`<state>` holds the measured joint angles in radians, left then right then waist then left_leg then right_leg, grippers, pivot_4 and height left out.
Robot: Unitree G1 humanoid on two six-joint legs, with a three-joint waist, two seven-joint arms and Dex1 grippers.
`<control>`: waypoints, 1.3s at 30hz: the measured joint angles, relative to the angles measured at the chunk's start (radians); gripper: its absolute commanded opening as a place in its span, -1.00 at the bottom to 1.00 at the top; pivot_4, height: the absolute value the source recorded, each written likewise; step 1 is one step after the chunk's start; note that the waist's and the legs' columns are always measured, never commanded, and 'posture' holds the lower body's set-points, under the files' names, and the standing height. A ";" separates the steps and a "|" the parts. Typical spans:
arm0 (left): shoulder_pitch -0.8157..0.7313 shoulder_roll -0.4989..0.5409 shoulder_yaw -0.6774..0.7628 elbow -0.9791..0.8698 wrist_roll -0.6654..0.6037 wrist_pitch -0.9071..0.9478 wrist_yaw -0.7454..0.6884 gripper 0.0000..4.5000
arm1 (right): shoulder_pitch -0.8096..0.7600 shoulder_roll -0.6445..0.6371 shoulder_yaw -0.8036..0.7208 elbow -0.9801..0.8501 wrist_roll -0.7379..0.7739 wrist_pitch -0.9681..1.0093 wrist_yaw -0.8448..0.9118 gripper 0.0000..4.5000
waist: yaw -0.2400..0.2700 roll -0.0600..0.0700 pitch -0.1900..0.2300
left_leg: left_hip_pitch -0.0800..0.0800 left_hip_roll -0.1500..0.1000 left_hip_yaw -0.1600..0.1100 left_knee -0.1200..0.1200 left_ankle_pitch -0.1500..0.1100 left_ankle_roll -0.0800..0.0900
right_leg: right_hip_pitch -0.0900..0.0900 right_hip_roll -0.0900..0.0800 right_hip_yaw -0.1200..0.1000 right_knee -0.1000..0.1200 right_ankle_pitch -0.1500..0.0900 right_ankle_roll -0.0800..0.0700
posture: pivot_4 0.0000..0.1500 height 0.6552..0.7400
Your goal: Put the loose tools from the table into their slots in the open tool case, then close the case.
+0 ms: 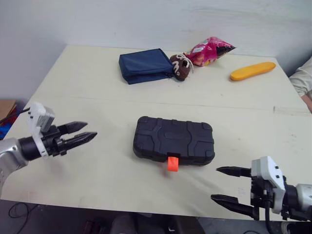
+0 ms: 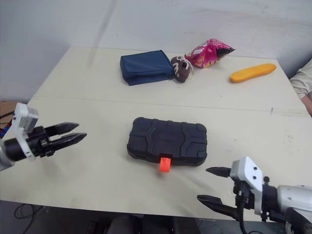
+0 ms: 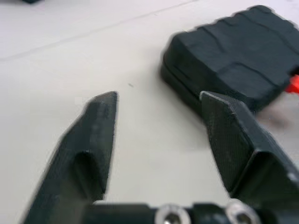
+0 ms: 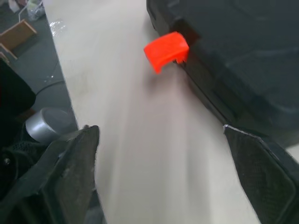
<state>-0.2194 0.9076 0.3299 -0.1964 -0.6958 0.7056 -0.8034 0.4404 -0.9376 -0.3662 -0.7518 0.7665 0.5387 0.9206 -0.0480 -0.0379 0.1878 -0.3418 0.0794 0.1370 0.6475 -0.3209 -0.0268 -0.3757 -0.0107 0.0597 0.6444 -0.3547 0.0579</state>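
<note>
Over on the left, the left pincer [image 1: 90, 129] hovers above the cream counter [image 1: 87, 92], its two black fingers parted with nothing between them, tips aimed toward the middle. Moving along the far side, a navy blue pouch [image 1: 145, 65] lies flat, and a small brown shoe with white laces [image 1: 181, 66] is pressed right up against its right end. Now the centre: the black tool case [image 1: 174, 140] sits flat on the counter with its lid down, long side facing the near edge, well apart from both pincers. An orange latch [image 1: 172, 163] sticks out from the seam on that near side, and the right wrist view shows it angled away from the case wall. Back at the far side, a pink snack bag [image 1: 210, 50] lies crumpled just beside the shoe. Down at the near right corner, the right pincer [image 1: 214, 183] hangs over the counter's edge, fingers spread wide and empty, pointing toward the case. Farther right and at the back, an orange oblong object [image 1: 252, 71] lies on its own, and a person's pale sleeve [image 1: 303, 78] shows at the right edge.
</note>
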 measured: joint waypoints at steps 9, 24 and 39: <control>-0.486 -0.270 -0.349 0.482 0.302 -0.237 -0.030 -1.00 | -0.143 0.025 0.197 0.060 -0.125 -0.026 -0.009 -0.99 | 0.029 -0.001 0.000 | -0.034 0.002 0.006 0.021 0.000 0.000 | -0.037 0.003 0.001 0.018 -0.003 0.004 | 1.00 1.00; -0.720 -0.457 -0.513 1.031 0.586 -0.626 -0.199 -1.00 | -0.236 0.090 0.283 0.138 -0.258 -0.069 -0.040 -0.99 | 0.019 -0.001 0.000 | -0.029 0.002 0.010 0.028 0.001 0.001 | -0.035 0.004 0.004 0.026 0.000 0.008 | 1.00 1.00; -0.493 -0.407 -0.506 0.662 0.525 -0.462 -0.467 -1.00 | -0.328 0.123 0.299 0.301 -0.473 -0.150 -0.106 -0.99 | 0.015 0.000 0.000 | -0.029 0.003 0.010 0.031 0.001 0.002 | -0.035 0.003 0.008 0.031 -0.001 0.008 | 1.00 1.00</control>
<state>-0.7125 0.5006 -0.1757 0.4658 -0.1704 0.2438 -1.2703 0.1127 -0.8150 -0.0673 -0.4511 0.2936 0.3888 0.8149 -0.0331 -0.0378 0.1878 -0.3703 0.0827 0.1466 0.6786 -0.3200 -0.0251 -0.4111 -0.0072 0.0672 0.6752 -0.3554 0.0656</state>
